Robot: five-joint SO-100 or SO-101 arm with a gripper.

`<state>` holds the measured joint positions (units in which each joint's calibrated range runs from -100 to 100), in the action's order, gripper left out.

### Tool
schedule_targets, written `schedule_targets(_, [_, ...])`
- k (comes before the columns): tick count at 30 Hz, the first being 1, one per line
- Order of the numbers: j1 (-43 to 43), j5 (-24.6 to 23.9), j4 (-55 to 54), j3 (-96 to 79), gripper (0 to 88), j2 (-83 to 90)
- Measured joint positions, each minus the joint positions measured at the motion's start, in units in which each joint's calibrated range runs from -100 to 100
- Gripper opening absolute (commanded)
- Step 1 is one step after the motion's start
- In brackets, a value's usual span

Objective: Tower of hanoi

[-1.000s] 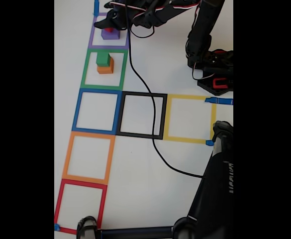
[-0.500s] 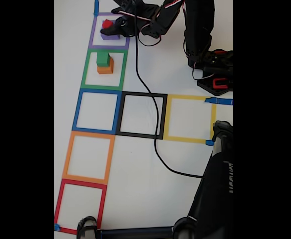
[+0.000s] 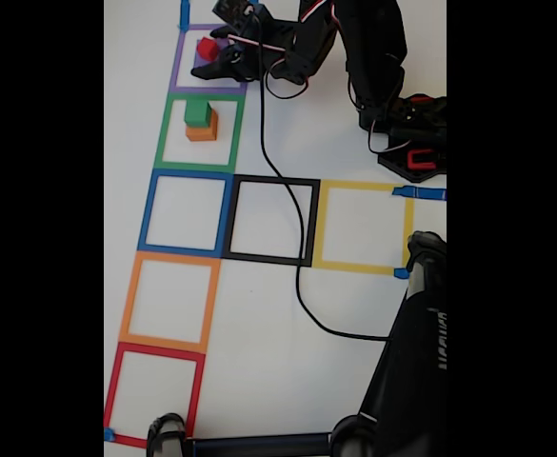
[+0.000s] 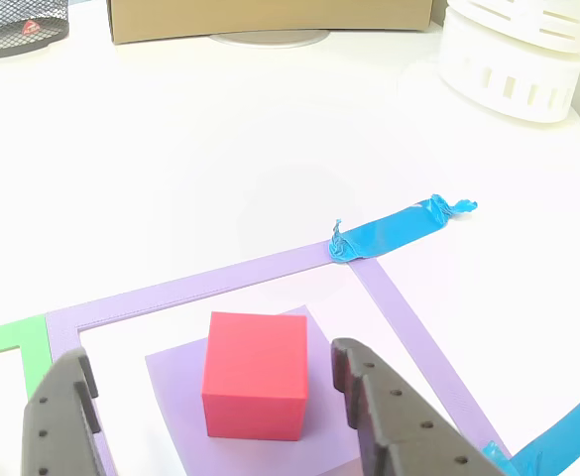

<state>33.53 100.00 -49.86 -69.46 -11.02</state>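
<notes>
A small red cube (image 3: 207,47) sits on a flat purple block (image 3: 199,63) inside the purple tape square (image 3: 177,69) at the top of the fixed view. In the green square (image 3: 167,133) below it, a green cube (image 3: 198,111) rests on an orange block (image 3: 202,130). My gripper (image 3: 219,59) hovers over the purple block. In the other view, the red cube (image 4: 256,372) on the purple block (image 4: 175,382) lies between my gripper's (image 4: 210,359) two grey fingers (image 4: 374,412), which are open with a gap on each side.
Below the green square, blue (image 3: 149,209), black (image 3: 311,224), yellow (image 3: 359,187), orange (image 3: 130,300) and red (image 3: 114,390) tape squares mark the white table. A black cable (image 3: 297,276) crosses it. The arm base (image 3: 409,133) stands at the right and a black stand (image 3: 411,362) at the lower right.
My gripper has shifted slightly to the right but is still over the purple block. The red cube, earlier covered by the jaws, now shows in full on top of it.
</notes>
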Motion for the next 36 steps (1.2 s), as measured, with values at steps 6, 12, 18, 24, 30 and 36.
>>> schedule_targets(6, [0.0,-0.4,-0.4,0.7,20.5,-1.2])
schedule_targets(12, [0.0,-0.4,-0.4,1.0,15.4,-1.2])
schedule_targets(18, [-0.9,-0.4,-0.4,1.0,10.2,-1.2])
schedule_targets(24, [-0.9,-0.4,-0.4,1.0,5.9,-1.2])
schedule_targets(30, [-0.9,-0.4,-0.4,1.0,3.0,-1.9])
schedule_targets(36, [-0.9,-0.4,-0.2,1.0,1.9,-1.9])
